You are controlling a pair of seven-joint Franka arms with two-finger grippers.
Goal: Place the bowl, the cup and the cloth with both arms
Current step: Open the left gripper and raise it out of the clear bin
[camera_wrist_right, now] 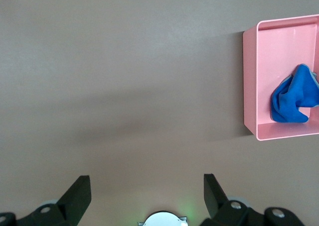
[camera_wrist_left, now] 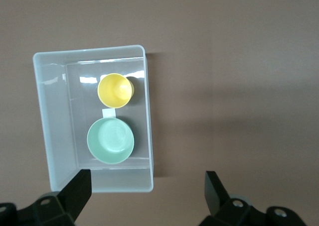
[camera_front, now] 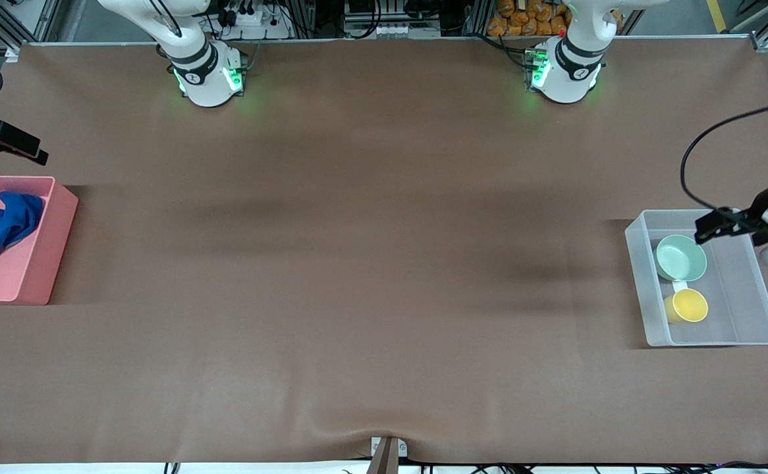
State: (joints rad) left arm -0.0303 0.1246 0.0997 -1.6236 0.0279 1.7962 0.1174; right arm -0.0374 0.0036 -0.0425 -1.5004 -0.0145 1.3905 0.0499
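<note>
Both my tools are spread apart and empty: left tool [camera_front: 713, 227] right of frame above the clear bin [camera_front: 641, 263], right tool [camera_front: 12, 141] upper left. Inside it, the bowl [camera_front: 680, 257] and cup [camera_front: 687, 305] look rigid, light, slick; I'd pinch their rims. The cloth [camera_front: 5, 220], soft, lies crumpled in the pink bin [camera_front: 28, 276] at left; grab a raised fold.

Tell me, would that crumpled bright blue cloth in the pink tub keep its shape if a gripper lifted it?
Probably not. The crumpled bright blue cloth lies bunched in soft folds in the pink plastic tub, so it would likely droop. It looks light, and would probably drag or bunch rather than slide if pushed.
</note>
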